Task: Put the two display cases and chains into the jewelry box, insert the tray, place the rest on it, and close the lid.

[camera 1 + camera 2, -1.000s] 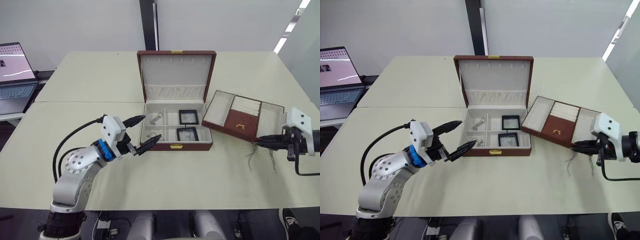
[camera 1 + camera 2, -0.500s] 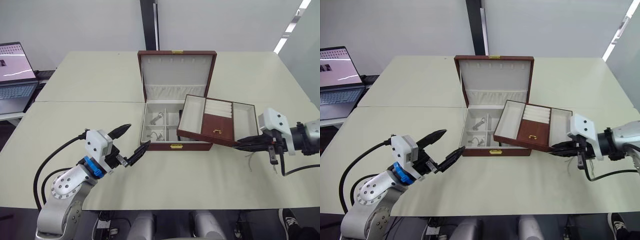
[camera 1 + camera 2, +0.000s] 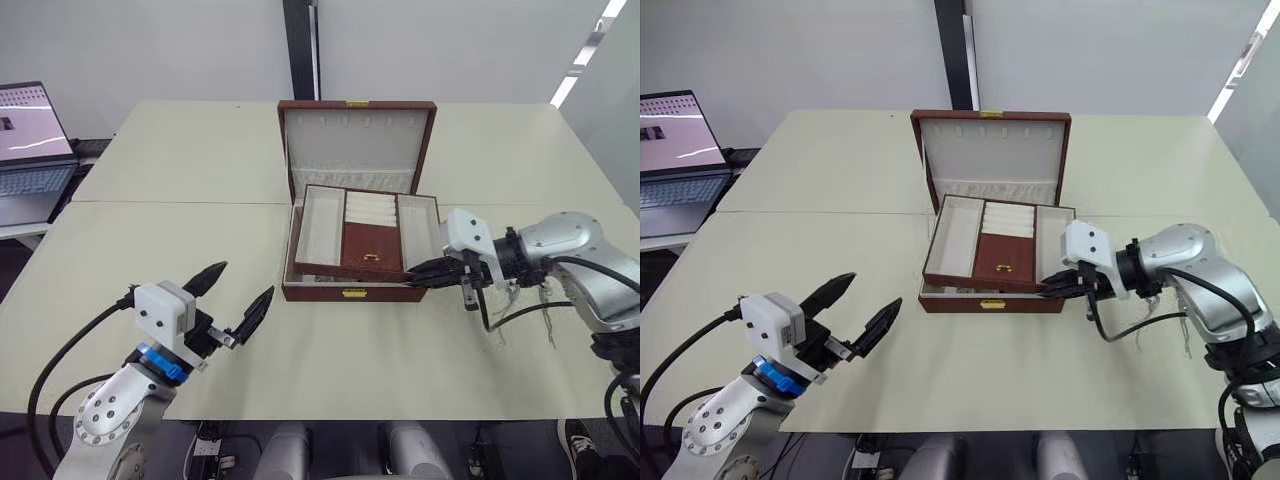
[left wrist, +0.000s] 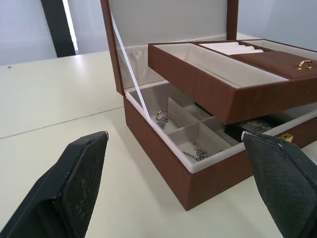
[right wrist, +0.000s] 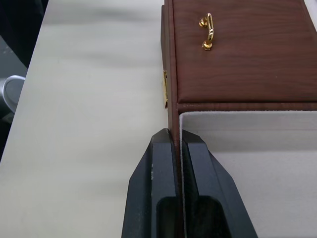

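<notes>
Pinching the tray (image 3: 365, 230) rim, right gripper (image 3: 424, 271) holds it tilted over jewelry box (image 3: 350, 292)

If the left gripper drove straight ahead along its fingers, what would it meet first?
Probably the jewelry box: the open left gripper points at its near front corner, below the tilted tray that the right gripper holds over it. Depth is uncertain.

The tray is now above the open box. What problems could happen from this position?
The right gripper pinches only the thin wall of the tray at one corner, so the tray could slip or swing. The tray sits tilted over the jewelry box, higher at the left side in the left wrist view, so it may jam on the rim instead of seating flat.
</notes>
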Robot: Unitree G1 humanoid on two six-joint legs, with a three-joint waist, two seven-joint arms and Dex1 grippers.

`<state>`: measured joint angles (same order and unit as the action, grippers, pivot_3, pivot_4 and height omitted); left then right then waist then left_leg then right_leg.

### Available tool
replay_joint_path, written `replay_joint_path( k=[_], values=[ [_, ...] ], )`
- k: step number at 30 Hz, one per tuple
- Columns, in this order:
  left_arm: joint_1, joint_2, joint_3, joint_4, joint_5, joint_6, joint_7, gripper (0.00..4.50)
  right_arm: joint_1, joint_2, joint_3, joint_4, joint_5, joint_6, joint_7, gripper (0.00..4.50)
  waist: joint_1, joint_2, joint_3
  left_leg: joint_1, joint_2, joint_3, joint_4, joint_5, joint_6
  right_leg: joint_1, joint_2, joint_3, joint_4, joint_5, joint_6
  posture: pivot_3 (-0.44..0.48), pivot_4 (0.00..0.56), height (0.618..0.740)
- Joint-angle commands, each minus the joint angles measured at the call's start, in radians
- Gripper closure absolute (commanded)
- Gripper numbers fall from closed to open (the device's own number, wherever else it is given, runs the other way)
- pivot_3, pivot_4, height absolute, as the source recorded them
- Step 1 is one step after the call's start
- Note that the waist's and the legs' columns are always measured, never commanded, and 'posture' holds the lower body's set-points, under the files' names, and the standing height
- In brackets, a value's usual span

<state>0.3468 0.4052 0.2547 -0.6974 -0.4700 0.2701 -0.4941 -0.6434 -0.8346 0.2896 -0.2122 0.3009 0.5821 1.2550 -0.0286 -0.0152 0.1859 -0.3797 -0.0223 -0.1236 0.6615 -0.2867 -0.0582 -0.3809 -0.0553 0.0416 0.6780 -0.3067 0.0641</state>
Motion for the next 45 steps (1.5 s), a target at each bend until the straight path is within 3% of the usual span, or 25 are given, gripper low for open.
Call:
replay_joint_path(
  k=[1,12,45],
  values=[
    [0.009,-0.011,0.011,-0.051,0.004,-0.029,0.021,0.00,-0.052,0.031,0.027,0.008,-0.042,-0.011,-0.018,4.49,0.000,0.000,0.000,0.000,0.000,0.000,0.000,0.000,0.000,0.000,0.000,0.000,0.000,0.000,0.000,0.000,0.150,0.740],
    [0.040,-0.028,0.012,-0.060,0.006,-0.053,0.038,0.00,-0.109,0.100,0.081,0.083,-0.119,-0.039,-0.019,4.49,0.000,0.000,0.000,0.000,0.000,0.000,0.000,0.000,0.000,-0.001,0.000,0.000,0.000,0.000,0.000,0.000,0.150,0.740],
    [0.019,-0.033,-0.025,-0.020,0.040,-0.087,0.024,0.00,-0.091,0.095,0.058,0.153,-0.135,-0.102,-0.003,4.49,0.000,0.000,0.000,-0.001,0.000,0.000,0.000,0.000,0.000,-0.001,0.000,0.000,0.000,0.000,0.000,0.000,0.150,0.740]
  ],
)
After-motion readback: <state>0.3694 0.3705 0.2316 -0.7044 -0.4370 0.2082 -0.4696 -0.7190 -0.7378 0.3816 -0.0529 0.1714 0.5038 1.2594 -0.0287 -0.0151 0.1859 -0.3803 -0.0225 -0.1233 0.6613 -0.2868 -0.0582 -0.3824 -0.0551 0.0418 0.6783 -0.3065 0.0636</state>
